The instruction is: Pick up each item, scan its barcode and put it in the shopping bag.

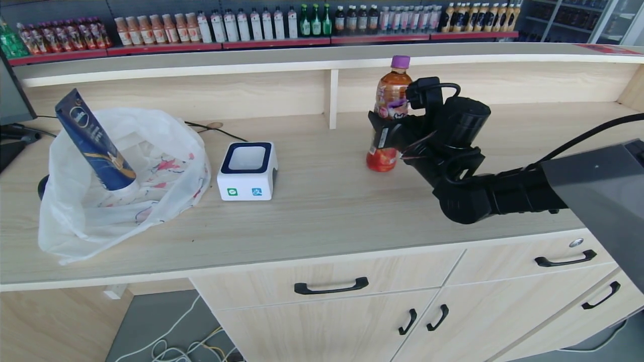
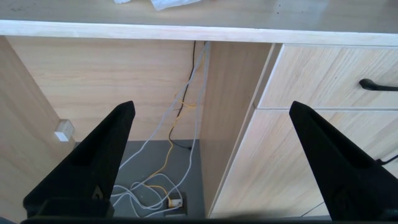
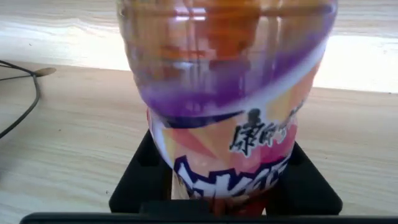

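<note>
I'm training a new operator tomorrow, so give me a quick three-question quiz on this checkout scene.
1. True or false: the right gripper is shut on the purple-capped drink bottle.
2. Which item is already in the shopping bag? A) a blue tube B) a can C) a milk carton
3. Fill in: on the counter, the white barcode scanner stands between the shopping bag and the ____.
Key: 1 true; 2 A; 3 bottle.

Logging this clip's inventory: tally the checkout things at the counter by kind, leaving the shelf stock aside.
Drink bottle: 1
Blue tube: 1
Shopping bag: 1
Barcode scanner: 1
Total: 4
</note>
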Motion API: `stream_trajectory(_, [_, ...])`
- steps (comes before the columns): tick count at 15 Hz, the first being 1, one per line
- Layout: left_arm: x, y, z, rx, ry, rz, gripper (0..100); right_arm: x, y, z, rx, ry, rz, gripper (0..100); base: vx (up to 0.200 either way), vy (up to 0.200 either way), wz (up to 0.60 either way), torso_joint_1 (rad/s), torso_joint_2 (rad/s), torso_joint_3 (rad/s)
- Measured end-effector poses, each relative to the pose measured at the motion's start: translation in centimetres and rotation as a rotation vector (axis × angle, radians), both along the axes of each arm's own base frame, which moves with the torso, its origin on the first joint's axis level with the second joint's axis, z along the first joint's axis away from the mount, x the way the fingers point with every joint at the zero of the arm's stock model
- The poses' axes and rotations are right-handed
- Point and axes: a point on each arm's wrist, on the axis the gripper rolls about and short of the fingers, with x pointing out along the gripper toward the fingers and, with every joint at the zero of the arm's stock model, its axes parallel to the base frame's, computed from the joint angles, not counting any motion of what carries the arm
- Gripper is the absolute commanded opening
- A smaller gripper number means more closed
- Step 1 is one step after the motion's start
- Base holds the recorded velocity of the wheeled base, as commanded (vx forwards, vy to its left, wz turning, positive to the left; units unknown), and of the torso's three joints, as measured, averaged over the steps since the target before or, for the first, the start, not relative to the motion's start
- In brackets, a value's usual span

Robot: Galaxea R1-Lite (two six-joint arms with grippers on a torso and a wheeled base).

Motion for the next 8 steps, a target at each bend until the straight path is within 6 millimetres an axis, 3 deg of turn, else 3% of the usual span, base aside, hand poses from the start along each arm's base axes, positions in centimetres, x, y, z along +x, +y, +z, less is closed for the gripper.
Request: stream_trajectory(8, [0.0, 0.0, 0.0, 0.0, 0.0, 0.0, 100, -1.0, -0.4, 2.2, 0.033, -0.044, 0.003, 0, 0.0, 0.0, 0.0, 0.0, 0.0, 0.0])
